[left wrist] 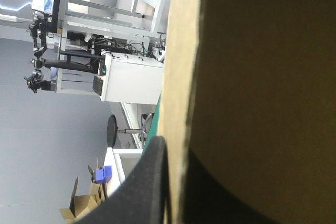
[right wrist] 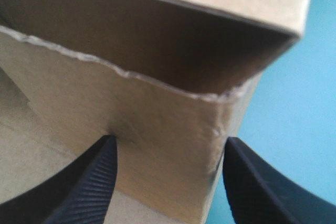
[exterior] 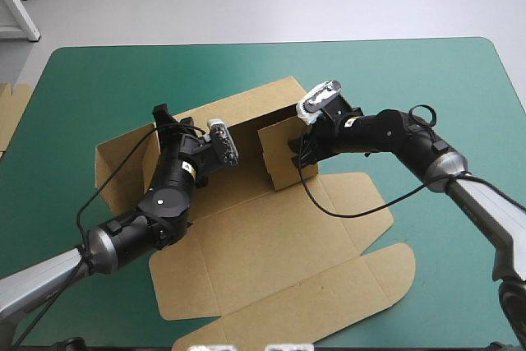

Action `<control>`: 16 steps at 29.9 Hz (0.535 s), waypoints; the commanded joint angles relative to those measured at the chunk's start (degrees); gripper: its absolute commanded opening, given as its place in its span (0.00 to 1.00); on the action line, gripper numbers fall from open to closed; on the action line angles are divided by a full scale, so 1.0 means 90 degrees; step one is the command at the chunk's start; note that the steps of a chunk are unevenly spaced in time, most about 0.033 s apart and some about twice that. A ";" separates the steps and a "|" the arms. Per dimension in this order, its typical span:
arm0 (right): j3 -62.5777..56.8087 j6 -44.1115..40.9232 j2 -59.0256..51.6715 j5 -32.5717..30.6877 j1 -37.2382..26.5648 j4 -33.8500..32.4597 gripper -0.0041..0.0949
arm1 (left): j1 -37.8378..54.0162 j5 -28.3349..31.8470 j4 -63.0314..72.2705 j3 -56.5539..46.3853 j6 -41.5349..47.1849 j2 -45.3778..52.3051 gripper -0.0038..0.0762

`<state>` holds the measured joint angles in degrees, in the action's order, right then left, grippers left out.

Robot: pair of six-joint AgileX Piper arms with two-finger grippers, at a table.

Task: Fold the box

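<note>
The brown box (exterior: 271,260) lies in the middle of the teal-green table, its far walls raised and its wide lid flat toward the near edge. My left gripper (exterior: 168,121) sits at the raised left wall. In the left wrist view my left gripper (left wrist: 176,145) is shut on the box, the board's edge (left wrist: 178,77) running up between its black fingers (left wrist: 144,187). My right gripper (exterior: 302,152) is at the raised right wall (exterior: 283,150). In the right wrist view my right gripper (right wrist: 169,141) is open, astride that wall's folded corner (right wrist: 173,124).
More brown board (exterior: 12,108) shows at the table's left edge. Bare teal-green cover (exterior: 427,88) stretches to the right of the box and beyond its far wall.
</note>
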<state>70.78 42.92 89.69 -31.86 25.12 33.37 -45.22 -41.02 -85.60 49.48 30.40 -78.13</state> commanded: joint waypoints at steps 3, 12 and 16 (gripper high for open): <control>-0.0354 0.0004 -0.0268 0.1441 0.0207 0.0308 0.59 | -0.0052 0.0293 -0.0096 0.0168 0.0216 0.0173 0.03; -0.0783 0.0127 -0.0282 0.2584 0.0404 0.0422 0.59 | -0.0052 0.0181 -0.0337 0.0168 0.0277 0.0061 0.03; -0.0806 0.0127 -0.0282 0.2896 0.0404 0.0422 0.57 | -0.0052 0.0104 -0.0536 0.0168 0.0384 0.0061 0.03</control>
<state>62.21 43.60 89.64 -10.91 28.66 36.11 -45.15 -40.89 -87.67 49.48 31.03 -79.02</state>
